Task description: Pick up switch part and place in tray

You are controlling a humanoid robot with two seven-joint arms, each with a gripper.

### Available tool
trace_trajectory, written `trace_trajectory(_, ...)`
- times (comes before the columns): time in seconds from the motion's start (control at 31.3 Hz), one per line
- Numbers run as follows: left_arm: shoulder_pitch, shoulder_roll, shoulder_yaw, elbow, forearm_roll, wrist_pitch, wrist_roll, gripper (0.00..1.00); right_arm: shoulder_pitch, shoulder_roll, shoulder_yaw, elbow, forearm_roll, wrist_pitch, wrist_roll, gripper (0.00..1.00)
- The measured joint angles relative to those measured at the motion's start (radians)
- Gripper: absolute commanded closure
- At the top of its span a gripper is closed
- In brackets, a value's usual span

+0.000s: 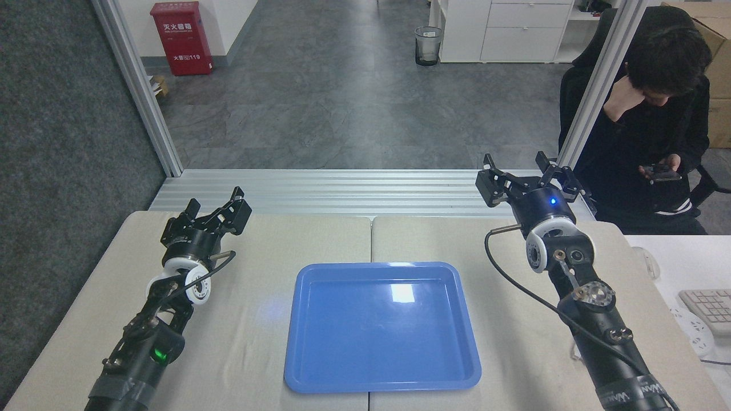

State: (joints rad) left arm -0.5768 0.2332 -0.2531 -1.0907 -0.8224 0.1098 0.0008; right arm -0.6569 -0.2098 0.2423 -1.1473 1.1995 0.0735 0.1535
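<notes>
Tray: empty, between left end effector and right end effector, both spread apart, holding nothing. Switch part: not visible. Step: pre-pick; next, locate part.

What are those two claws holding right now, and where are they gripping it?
Nothing. The left gripper and right gripper are both open and empty, above the table.
</notes>
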Motion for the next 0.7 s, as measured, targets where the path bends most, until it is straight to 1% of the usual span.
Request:
trace_trajectory(0.35,0.000,0.000,0.000,0.000,0.000,0.000,0.000,0.00,0.041,-0.034,0.001,0.018,-0.002,-0.004,0.001,0.00)
trace_trajectory(0.45,0.000,0.000,0.000,0.000,0.000,0.000,0.000,0.00,0.052,-0.043,0.001,0.023,-0.010,-0.035,0.001,0.00)
trace_trajectory(0.7,0.000,0.000,0.000,0.000,0.000,0.000,0.000,0.00,0.094,-0.081,-0.013,0.029,-0.057,-0.150,-0.009,0.00)
